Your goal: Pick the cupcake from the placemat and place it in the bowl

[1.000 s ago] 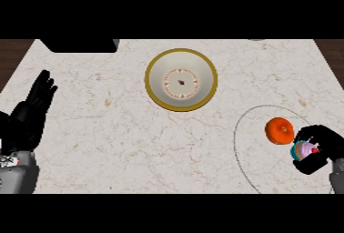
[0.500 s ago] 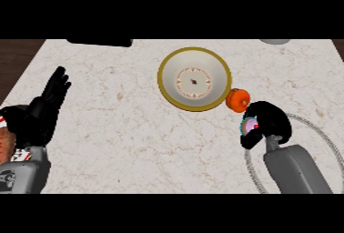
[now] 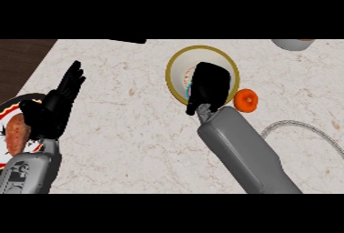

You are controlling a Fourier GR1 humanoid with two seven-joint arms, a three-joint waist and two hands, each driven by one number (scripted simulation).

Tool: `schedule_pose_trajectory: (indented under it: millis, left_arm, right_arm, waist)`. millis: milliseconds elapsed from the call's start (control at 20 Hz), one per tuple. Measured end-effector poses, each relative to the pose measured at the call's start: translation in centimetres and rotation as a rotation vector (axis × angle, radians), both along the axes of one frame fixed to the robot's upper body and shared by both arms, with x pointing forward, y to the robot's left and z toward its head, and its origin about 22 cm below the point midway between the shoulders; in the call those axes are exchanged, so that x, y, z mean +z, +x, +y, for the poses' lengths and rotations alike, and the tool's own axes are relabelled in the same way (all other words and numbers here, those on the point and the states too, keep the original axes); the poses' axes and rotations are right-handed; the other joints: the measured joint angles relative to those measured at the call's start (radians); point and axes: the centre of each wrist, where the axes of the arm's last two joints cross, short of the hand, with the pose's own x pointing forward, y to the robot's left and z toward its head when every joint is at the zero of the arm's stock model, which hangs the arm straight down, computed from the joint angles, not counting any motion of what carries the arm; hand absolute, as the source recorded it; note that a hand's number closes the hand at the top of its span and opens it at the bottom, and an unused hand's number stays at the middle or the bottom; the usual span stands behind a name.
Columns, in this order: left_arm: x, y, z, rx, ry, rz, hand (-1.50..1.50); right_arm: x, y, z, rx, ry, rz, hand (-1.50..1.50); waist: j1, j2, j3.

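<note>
The white bowl [image 3: 177,73] with a gold rim stands on the marble counter, upper middle. My right hand [image 3: 211,86] hovers over the bowl's right half, its fingers curled round the cupcake. Only a thin teal sliver of the cupcake [image 3: 192,85] shows at the hand's left edge; the hand hides the rest. The placemat [image 3: 295,122] shows as a grey curved outline at the lower right, behind my right forearm. At the left, my left hand [image 3: 57,104] rests open with its fingers up.
An orange round item [image 3: 246,100] lies just right of the bowl, beside my right wrist. A plate [image 3: 12,109] with reddish food sits at the left edge, under my left arm. A white dish [image 3: 293,43] is at the top right.
My right hand has carried the cupcake from the placemat up and to the left, and is now over the bowl. The left hand has kept its pose.
</note>
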Motion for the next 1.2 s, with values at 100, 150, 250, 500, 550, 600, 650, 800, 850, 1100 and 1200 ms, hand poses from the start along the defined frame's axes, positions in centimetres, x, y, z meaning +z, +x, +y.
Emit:
schedule_pose_trajectory:
  millis: [100, 150, 250, 500, 550, 600, 650, 800, 850, 1100, 1200]
  left_arm:
    - [-0.2, 0.0, -0.2, 0.001, -0.002, 0.005, 0.00]
    - [-0.2, 0.2, -0.2, 0.005, 0.000, 0.005, 0.00]
    - [-0.3, 0.3, -0.1, 0.008, 0.002, 0.006, 0.00]
    - [-0.4, 0.4, 0.0, 0.017, -0.005, 0.006, 0.00]
    - [-0.5, 0.4, 0.0, 0.021, -0.002, 0.005, 0.00]
    - [-0.5, 0.4, 0.1, 0.025, -0.004, 0.005, 0.00]
    - [-0.4, 0.4, 0.2, 0.029, -0.004, 0.003, 0.00]
    - [-0.5, 0.3, 0.6, 0.045, -0.008, 0.003, 0.00]
    - [-0.4, 0.4, 0.7, 0.049, -0.007, 0.001, 0.00]
    - [-0.3, 0.3, 1.5, 0.076, -0.003, 0.000, 0.00]
    - [-0.3, 0.0, 1.6, 0.084, -0.004, -0.008, 0.00]
  right_arm:
    - [2.2, 0.2, 1.8, 0.002, -0.032, -0.110, 1.50]
    - [3.3, 0.3, 2.5, 0.004, -0.045, -0.162, 1.50]
    - [5.0, 0.5, 3.7, -0.003, -0.060, -0.245, 1.50]
    - [8.6, 1.1, 5.7, -0.033, -0.063, -0.367, 1.50]
    - [9.2, 1.3, 6.0, -0.040, -0.058, -0.380, 1.50]
    - [9.5, 1.5, 6.2, -0.046, -0.056, -0.390, 1.50]
    - [9.7, 1.7, 6.3, -0.054, -0.054, -0.399, 1.50]
    - [9.9, 2.2, 6.4, -0.062, -0.034, -0.408, 1.50]
    - [9.8, 2.5, 6.3, -0.066, -0.021, -0.408, 1.50]
    - [8.4, 4.1, 5.2, -0.090, 0.037, -0.397, 1.50]
    - [7.4, 4.9, 4.5, -0.102, 0.058, -0.392, 1.50]
  waist:
    - [-0.003, -0.003, 0.000]
    - [-0.008, -0.004, 0.000]
    - [-0.012, -0.004, 0.000]
    - [-0.025, -0.005, 0.000]
    - [-0.026, -0.004, 0.000]
    - [-0.030, -0.004, 0.001]
    - [-0.035, -0.004, 0.001]
    - [-0.048, -0.003, 0.002]
    - [-0.053, -0.002, 0.002]
    - [-0.078, -0.001, 0.003]
    - [-0.084, 0.000, 0.004]
